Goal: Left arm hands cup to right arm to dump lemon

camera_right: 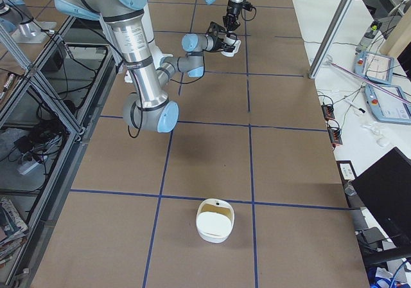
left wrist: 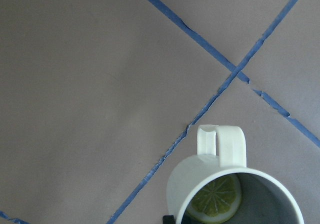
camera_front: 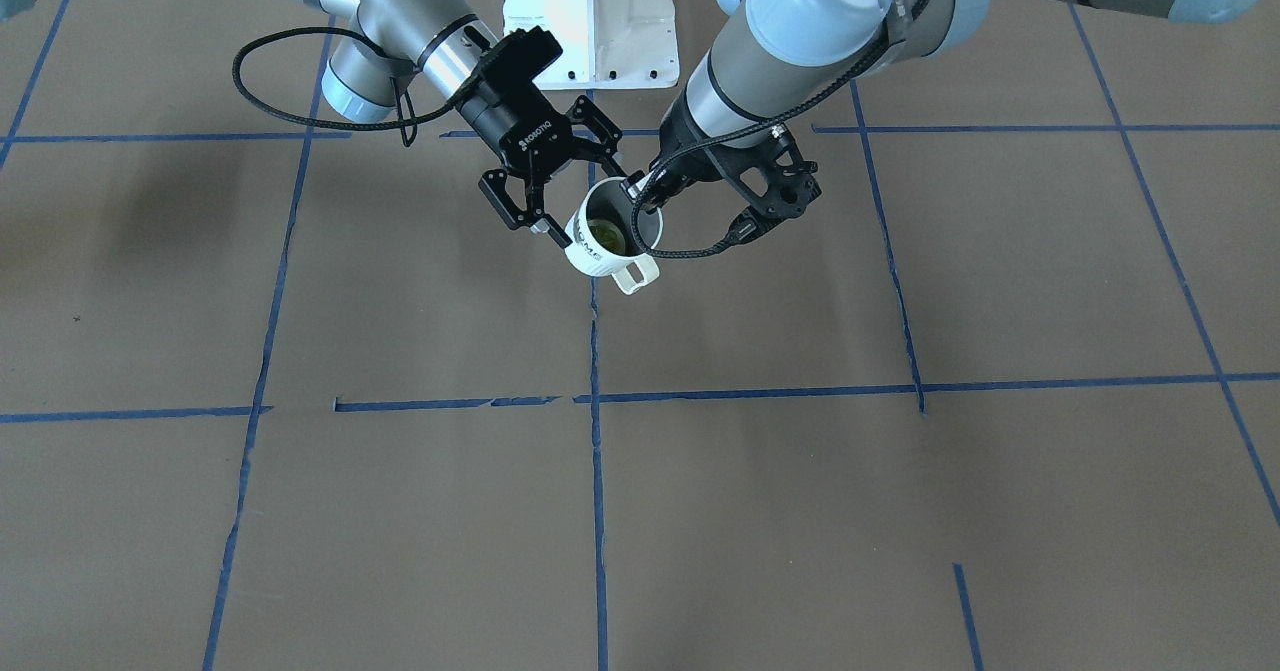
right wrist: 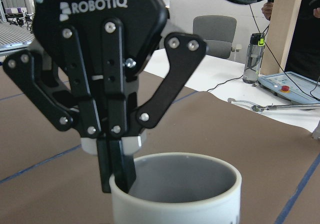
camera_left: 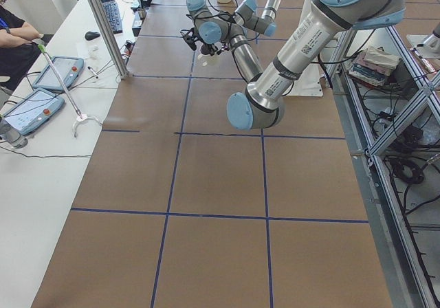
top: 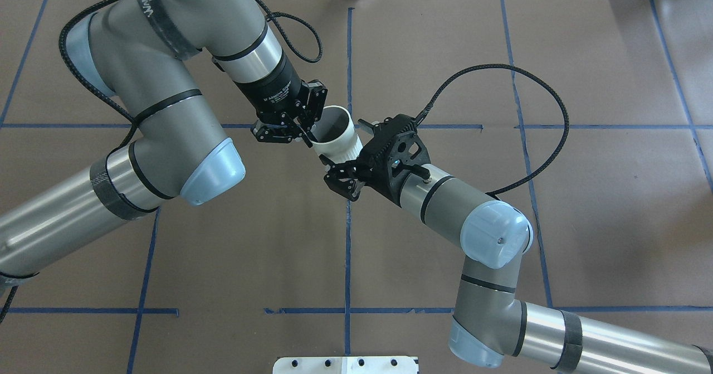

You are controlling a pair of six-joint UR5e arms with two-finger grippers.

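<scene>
The white cup [camera_front: 590, 251] hangs tilted above the table's middle, handle toward the camera in the front-facing view. The lemon [camera_front: 607, 234] lies inside it, and shows as a slice in the left wrist view [left wrist: 215, 199]. My left gripper [camera_front: 640, 201] is shut on the cup's rim, one finger inside, as the right wrist view [right wrist: 120, 184] shows. My right gripper [camera_front: 585, 201] is spread wide with a finger on either side of the cup's body. I cannot tell whether its fingers touch the cup. From overhead, the cup [top: 337, 137] sits between the left gripper [top: 311, 134] and the right gripper [top: 342, 154].
A white bowl-like container [camera_right: 215, 219] stands on the brown paper far along the table on the robot's right. The white robot base mount [camera_front: 590, 21] is behind the grippers. Blue tape lines cross the table. Side tables hold tablets and cables.
</scene>
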